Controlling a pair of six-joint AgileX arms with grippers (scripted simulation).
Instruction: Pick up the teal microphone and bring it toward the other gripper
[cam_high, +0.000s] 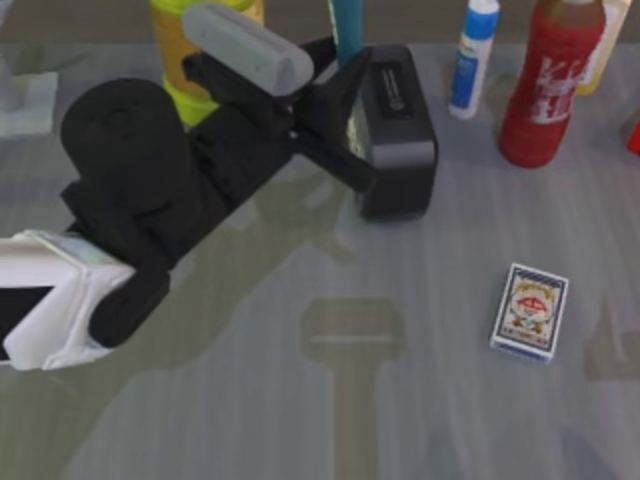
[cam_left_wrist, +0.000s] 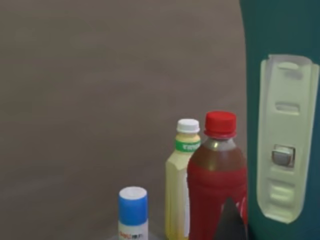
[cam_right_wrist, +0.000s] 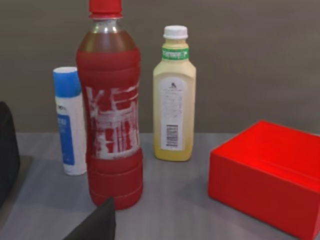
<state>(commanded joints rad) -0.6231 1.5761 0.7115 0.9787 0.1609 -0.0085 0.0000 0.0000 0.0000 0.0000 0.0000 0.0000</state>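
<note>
One arm works: the left gripper (cam_high: 352, 120), at the bench's (cam_high: 300, 400) far middle, is clamped on the teal microphone (cam_left_wrist: 280, 120), held upright. Behind stand a red bottle (cam_high: 548, 85), a blue-capped tube (cam_high: 472, 55) and a yellow bottle (cam_right_wrist: 174, 97). The red box (cam_right_wrist: 267, 177) looks closed. I cannot tell the right gripper's state.

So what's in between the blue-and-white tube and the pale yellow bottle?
The red bottle stands between the blue-and-white tube and the pale yellow bottle. The right wrist view shows this best, and the top view agrees.
</note>
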